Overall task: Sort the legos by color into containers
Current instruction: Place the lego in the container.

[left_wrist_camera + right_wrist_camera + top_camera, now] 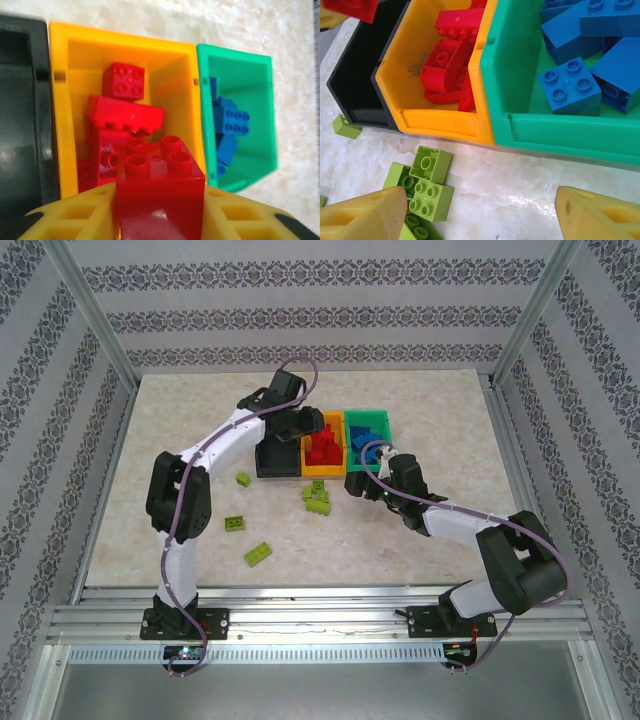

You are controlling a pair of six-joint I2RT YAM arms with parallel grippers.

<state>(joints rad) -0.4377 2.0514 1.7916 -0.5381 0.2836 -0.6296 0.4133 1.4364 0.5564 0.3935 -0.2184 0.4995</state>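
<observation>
We see three matching bins touching in a row: a black bin (360, 80), a yellow bin (57, 125) in the middle and a green bin (560, 135). Red bricks (125, 112) lie piled in the yellow one, blue bricks (568, 86) in the green one. Another red brick (160, 185) sits studs-up between the jaws of the left tool (160, 220), above the yellow bin. Lime bricks (258, 554) lie scattered on the counter (400, 540), with a cluster (422, 187) just before the yellow bin.
</observation>
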